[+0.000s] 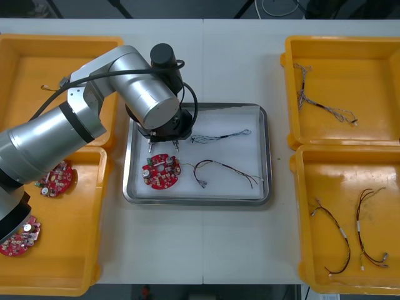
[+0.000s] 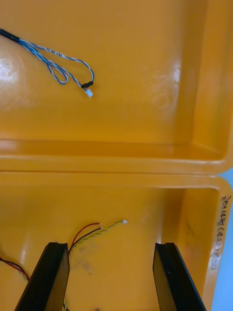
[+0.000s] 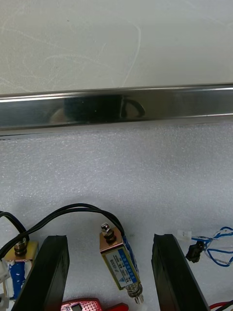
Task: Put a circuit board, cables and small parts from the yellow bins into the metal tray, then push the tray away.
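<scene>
Steel tray [image 1: 265, 156] mid-bench already holds a circuit board [image 1: 161, 171] at seven o'clock, two cables [image 1: 219, 136] and a small metal part [image 3: 118, 265] between the spread left end effector [image 3: 109, 239], while the right end effector [image 2: 110, 245], also spread, hangs over a three-o'clock yellow bin [image 2: 145, 204], so only the push looks left.

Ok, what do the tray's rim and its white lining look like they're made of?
Tray rim: polished metal, likely steel; it mirrors its surroundings. Lining: apparently white foam sheet, finely pebbled. Left gripper hangs open over it; right gripper, open, over a yellow bin.
</scene>
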